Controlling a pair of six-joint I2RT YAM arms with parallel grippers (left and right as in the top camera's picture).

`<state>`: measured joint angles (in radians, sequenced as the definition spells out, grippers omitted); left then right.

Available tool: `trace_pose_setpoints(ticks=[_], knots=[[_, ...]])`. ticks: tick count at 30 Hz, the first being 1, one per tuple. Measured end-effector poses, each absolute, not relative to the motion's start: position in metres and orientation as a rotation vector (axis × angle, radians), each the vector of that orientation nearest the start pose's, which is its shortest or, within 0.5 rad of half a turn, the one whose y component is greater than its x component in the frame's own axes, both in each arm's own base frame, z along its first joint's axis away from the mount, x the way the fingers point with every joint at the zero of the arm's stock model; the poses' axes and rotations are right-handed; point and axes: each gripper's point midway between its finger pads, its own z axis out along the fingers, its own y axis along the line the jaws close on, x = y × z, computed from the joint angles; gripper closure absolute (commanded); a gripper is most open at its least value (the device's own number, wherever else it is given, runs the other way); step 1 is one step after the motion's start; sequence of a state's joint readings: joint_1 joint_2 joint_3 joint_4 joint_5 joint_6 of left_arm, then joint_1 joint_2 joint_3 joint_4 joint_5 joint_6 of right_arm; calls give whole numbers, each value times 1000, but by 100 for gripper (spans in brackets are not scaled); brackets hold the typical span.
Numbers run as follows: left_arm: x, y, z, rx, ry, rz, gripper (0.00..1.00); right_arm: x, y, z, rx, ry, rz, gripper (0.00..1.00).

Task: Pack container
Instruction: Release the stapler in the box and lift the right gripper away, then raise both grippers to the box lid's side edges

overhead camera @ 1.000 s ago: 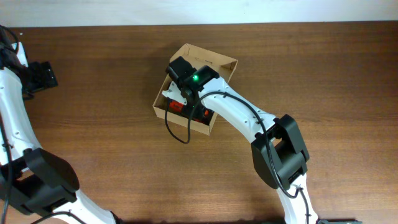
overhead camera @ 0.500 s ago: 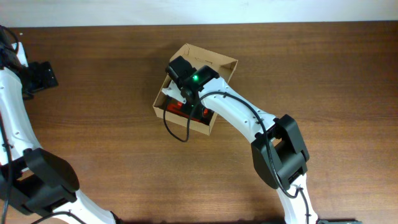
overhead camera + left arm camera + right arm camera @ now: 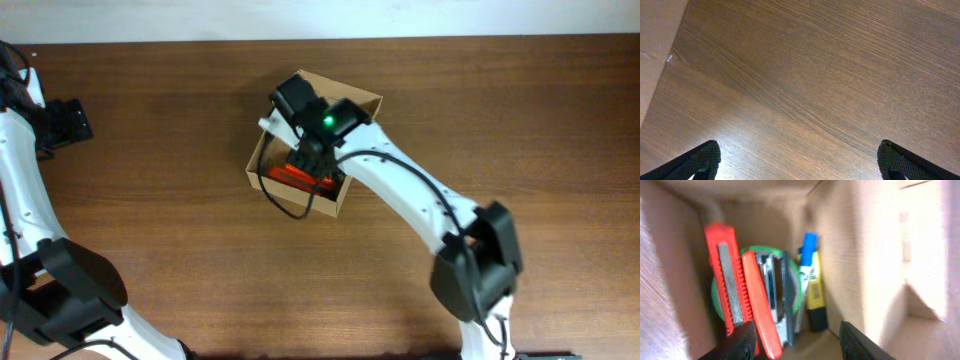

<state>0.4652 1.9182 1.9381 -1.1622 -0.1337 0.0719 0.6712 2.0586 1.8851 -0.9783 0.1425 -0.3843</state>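
Note:
The container [image 3: 257, 168] is a small tan cardboard box in the middle of the table, its lid flap open at the far side. My right gripper [image 3: 298, 140] hovers over its opening, open and empty. In the right wrist view my right gripper [image 3: 800, 345] looks down into the container [image 3: 850, 255], which holds a red box cutter [image 3: 722, 280], a red stapler [image 3: 760, 305], a green tape roll [image 3: 756, 251], a blue-capped white pen and a yellow-and-black marker [image 3: 813, 290]. My left gripper [image 3: 70, 120] is open and empty at the far left, away from the box, over bare wood [image 3: 800, 165].
A black cable [image 3: 285, 208] loops from the right arm over the box's front wall. The dark wooden table [image 3: 520, 120] surrounds the box. A pale tan surface [image 3: 655, 50] fills the top left corner of the left wrist view.
My right gripper has moved toward the far side of the box, uncovering the red tools lying inside. The right arm's elbow has swung right. The left arm has not moved.

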Motion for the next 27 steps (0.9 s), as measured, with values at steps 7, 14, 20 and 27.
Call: trace_pose_setpoints(ticks=[7,14,20,27], knots=[[397,225,204,-575,2684,336,0,393,274,242,-1052,2255,-27,54],[397,225,204,-575,2684,335,0,377,192,337,-700,2221,-3,64],[397,225,204,-575,2684,336,0,371,108,363,-409,2269,-45,83],[397,225,204,-575,2684,336,0,374,58,356,-181,2343,11,96]])
